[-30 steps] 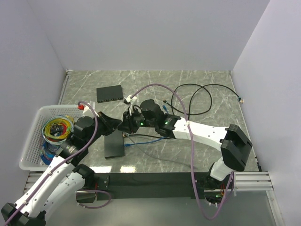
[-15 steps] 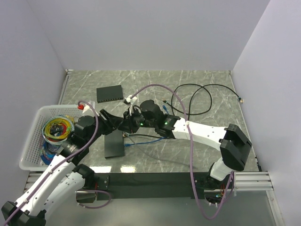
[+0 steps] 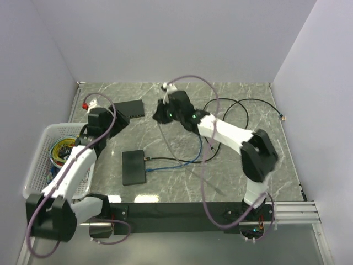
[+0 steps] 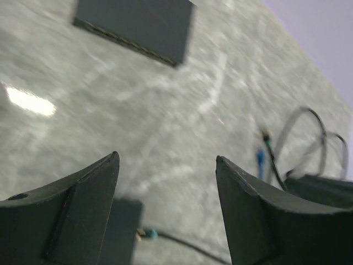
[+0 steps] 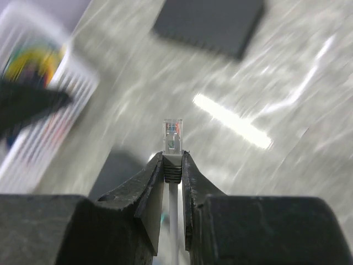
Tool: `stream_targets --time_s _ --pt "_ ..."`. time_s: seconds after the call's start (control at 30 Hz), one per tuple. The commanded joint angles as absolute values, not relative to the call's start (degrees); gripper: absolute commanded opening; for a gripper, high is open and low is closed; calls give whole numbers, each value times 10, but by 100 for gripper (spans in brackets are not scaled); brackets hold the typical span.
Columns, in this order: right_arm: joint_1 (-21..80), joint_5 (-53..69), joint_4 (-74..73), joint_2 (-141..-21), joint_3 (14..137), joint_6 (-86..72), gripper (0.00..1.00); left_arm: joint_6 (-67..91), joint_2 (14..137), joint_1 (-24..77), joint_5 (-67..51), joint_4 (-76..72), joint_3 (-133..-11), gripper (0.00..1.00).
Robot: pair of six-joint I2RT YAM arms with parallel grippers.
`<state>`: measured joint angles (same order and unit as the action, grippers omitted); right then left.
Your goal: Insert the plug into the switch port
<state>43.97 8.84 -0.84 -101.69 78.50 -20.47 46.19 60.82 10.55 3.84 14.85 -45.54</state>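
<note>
Your right gripper (image 5: 172,164) pinches the plug (image 5: 172,134) at its back end, a sound hold for something probably light and brittle, with the switch (image 5: 209,25) at 1 o'clock; your left gripper (image 4: 166,160) gapes empty.

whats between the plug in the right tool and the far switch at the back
Nothing: in the right wrist view only bare marble table, with a glare streak, separates the plug in the right tool from the far switch.

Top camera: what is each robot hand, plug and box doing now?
left gripper, open, empty.
right gripper, shut on the plug.
plug, held, not in any port.
near switch, blue cable plugged in.
far switch, no cable seen.
</note>
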Motion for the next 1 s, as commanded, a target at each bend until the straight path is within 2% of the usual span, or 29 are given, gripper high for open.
stream_targets --time_s 0.0,0.23,0.43,0.67,0.97 --pt "418 32 -77 -1110 899 -235 0 412 677 57 18 65 -497 76" --pt "400 -17 -200 -1315 1189 -301 0 410 859 -19 18 5 -575 72" --pt "387 -3 -268 -1435 1344 -341 0 410 1010 -32 19 10 -687 71" --pt "382 40 -275 -1469 1342 -379 0 402 1146 -37 49 65 -830 69" --pt "381 81 -266 -1511 1397 -417 0 399 1228 -31 66 143 -908 66"
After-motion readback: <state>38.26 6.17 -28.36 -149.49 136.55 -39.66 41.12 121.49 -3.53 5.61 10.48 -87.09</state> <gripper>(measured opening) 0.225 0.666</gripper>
